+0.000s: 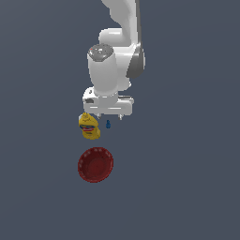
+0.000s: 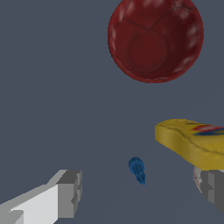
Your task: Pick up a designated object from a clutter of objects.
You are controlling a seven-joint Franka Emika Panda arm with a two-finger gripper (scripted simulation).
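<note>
The claw is spread apart and empty, with the tiny blue piece between its fingers on the tabletop. Descend straight and close gently; one finger is just beside the yellow bottle, so avoid pushing it.

The tiny piece is plain bright blue all over, with faint ribbing at its wider end. Just beside it, the bottle is mustard yellow and carries a label striped red with thin blue and white lines. Well beyond the blue piece, the bowl is deep dark red, mottled with pale whitish flecks round its rim. The hand is white with grey fingers. The table is uniform slate grey-blue
</note>
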